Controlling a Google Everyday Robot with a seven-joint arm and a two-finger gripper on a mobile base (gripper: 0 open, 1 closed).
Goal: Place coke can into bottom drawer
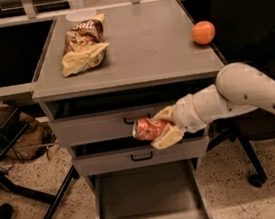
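My gripper (161,127) is shut on the coke can (148,128), a red-orange can with white lettering held on its side. It hangs in front of the two upper drawers, between the top drawer's black handle and the middle drawer's handle. The bottom drawer (147,196) is pulled open below it, a wide shallow tray with a bare grey floor. The can is well above the drawer floor, over its back part. My white arm (246,92) reaches in from the right.
A brown-and-yellow chip bag (83,44) lies on the cabinet top (143,35) at the left, an orange fruit (203,32) at the right edge. A black office chair (245,11) stands at the right, dark table legs and a bag at the left.
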